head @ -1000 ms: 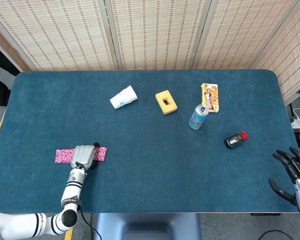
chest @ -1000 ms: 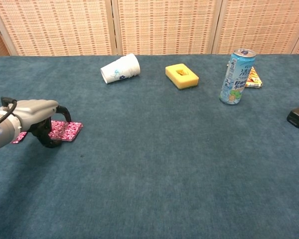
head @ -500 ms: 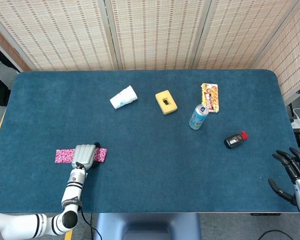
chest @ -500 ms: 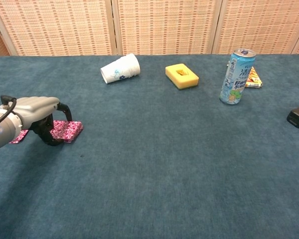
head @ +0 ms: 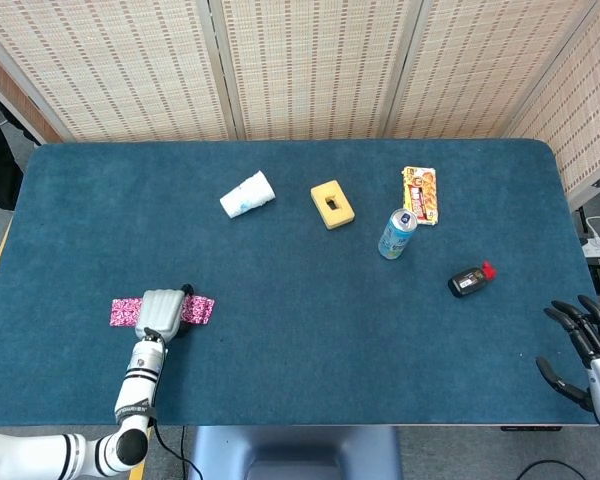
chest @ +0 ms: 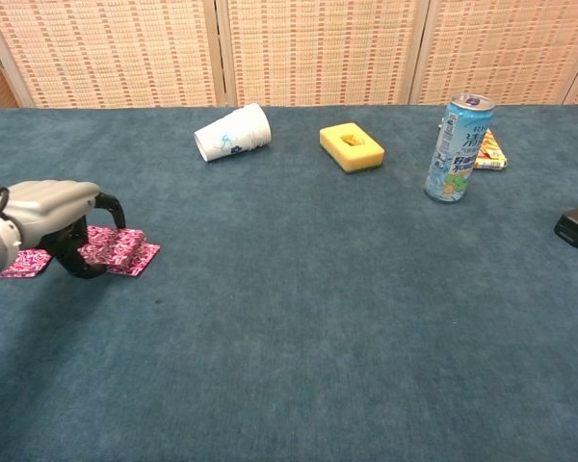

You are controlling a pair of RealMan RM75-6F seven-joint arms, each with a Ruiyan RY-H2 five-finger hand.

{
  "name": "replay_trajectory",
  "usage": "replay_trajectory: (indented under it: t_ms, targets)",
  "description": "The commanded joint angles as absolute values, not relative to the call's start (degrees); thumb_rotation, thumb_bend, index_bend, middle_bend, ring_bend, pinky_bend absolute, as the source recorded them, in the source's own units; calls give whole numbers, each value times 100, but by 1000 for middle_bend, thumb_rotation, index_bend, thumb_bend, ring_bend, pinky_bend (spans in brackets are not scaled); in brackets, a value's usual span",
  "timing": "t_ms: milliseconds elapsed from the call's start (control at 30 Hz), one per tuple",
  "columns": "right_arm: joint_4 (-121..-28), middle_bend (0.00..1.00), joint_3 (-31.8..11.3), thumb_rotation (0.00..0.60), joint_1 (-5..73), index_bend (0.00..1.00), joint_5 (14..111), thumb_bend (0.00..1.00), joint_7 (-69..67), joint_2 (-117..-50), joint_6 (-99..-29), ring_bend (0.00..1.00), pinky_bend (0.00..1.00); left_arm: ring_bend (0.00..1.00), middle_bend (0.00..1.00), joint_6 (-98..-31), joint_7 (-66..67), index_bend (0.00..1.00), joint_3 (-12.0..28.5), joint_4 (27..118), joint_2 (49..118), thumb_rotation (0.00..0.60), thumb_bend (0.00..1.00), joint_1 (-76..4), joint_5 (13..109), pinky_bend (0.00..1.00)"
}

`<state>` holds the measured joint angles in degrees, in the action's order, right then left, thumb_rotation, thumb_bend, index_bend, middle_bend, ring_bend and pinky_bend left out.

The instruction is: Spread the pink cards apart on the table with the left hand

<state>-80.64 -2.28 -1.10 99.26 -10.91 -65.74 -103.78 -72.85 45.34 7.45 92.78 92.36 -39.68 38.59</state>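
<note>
my left hand [head: 161,312] has slid a little toward the near-left since a second ago, its fingers [chest: 73,252] curled down and lifting a pink card off the others, which lie as a short strip at the near-left of the counter [head: 300,340]. the cards under the palm are hidden. the paper cup [head: 247,194] lies tipped over; i can't see inside. my right hand [head: 584,345], cut off at the frame edge, hangs with fingers apart, holding nothing.
</note>
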Motion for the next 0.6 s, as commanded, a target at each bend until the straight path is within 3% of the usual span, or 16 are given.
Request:
replay_trajectory:
  t_ms: [33,600]
  targets:
    - [-8069,179,-233,600,-107,211,9915,187,-1087,-6575,-10371,84,278,1000,1000,-7434,4450,614,637,9432,9094,600,312,-3818,4020,1000]
    - [-8081,179,-246,600,-108,210,9897,187,-1090,-6579,-10377,84,278,1000,1000,-8096,4087,616,-48,9695,8655,600,314,-2794,4634,1000]
